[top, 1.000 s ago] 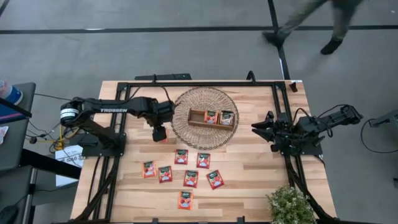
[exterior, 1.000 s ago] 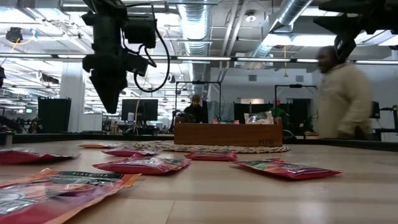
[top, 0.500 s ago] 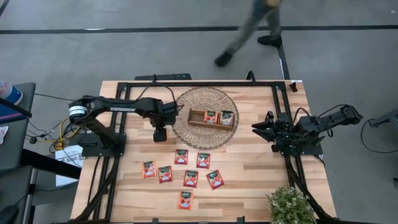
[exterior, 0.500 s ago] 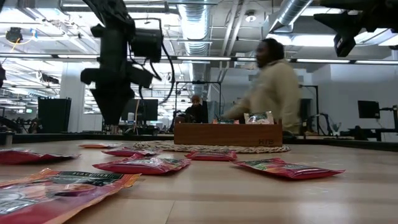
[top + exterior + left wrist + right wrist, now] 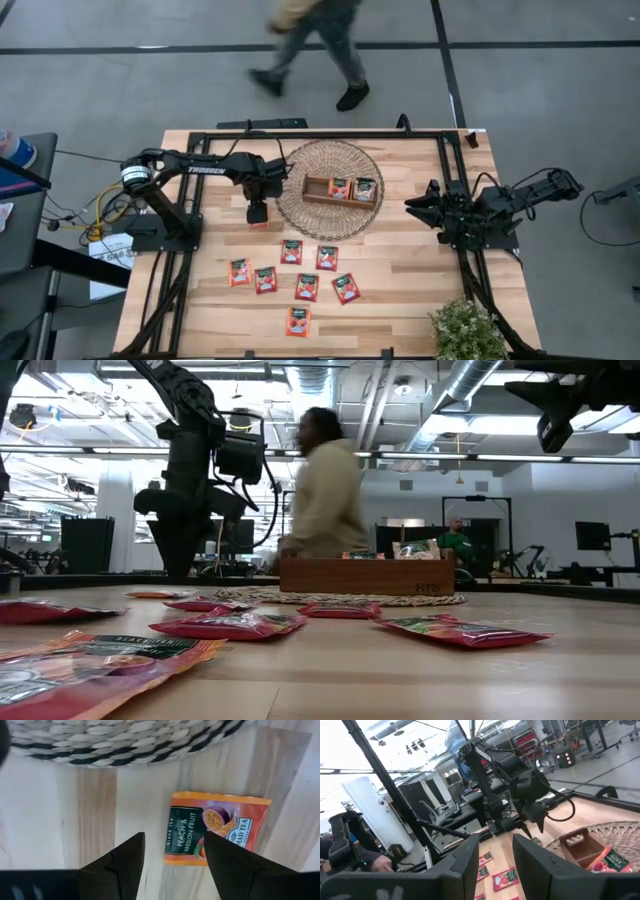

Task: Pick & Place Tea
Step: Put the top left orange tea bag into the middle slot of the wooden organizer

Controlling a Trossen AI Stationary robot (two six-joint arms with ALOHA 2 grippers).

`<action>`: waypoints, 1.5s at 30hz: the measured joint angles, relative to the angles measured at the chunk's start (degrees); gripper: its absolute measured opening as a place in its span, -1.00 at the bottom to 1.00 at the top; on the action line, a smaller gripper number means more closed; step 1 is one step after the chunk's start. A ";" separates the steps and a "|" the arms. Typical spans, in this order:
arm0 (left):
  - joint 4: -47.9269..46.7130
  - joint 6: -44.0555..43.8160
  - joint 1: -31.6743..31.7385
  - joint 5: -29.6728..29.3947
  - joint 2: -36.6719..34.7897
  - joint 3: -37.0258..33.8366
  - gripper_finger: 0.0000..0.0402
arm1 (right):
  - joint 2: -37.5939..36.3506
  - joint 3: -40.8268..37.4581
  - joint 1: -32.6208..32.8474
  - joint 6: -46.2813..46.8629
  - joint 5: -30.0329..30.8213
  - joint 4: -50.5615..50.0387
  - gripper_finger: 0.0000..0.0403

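Behind wooden table [image 5: 400,270]: person [image 5: 315,40] crossing grey floor.

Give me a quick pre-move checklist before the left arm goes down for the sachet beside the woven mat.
1. Left gripper open: ok, fingers spread.
2. Target in sight: ok, an orange tea sachet lies flat on the table beside the woven mat.
3. Aim: not ok; in the left wrist view the sachet sits off toward one finger, not between both.
4. Wooden tray has room: ok, one end compartment looks empty.
5. Right gripper out of the way: ok, parked at the table's right edge.
6. Person clear of the table: ok, walking past behind it.
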 joint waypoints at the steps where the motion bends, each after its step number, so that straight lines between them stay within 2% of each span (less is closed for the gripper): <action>1: 0.00 0.60 0.00 0.26 0.00 0.00 -0.02 | 0.00 0.00 0.00 0.00 0.07 0.00 -0.45; 6: 3.09 2.12 0.00 1.21 0.00 -1.61 -0.02 | 0.00 0.00 0.00 0.00 1.19 0.00 -0.45; 13: 10.31 3.96 0.44 -1.17 -0.77 -10.28 -0.02 | 0.00 0.02 0.00 0.02 2.04 0.87 -0.45; 22: 13.67 2.72 0.70 0.64 -0.92 -11.37 -0.06 | 0.00 0.04 -0.04 0.38 3.45 2.31 -0.45; 26: 13.05 2.28 0.74 1.24 -0.92 -11.37 -0.23 | 0.00 0.04 -0.04 0.57 3.45 2.56 -0.45; 36: 12.78 1.11 0.31 -0.51 -1.34 -10.75 -0.95 | 0.02 0.04 -0.04 0.57 3.47 2.58 -0.45; 41: 11.78 0.97 0.24 -2.81 -1.69 -8.23 -0.99 | 0.00 0.04 -0.04 0.60 3.47 2.59 -0.45; 45: 7.43 0.88 -0.13 -7.47 -1.62 -4.85 -1.00 | 0.00 0.04 -0.04 1.03 3.41 2.60 -0.45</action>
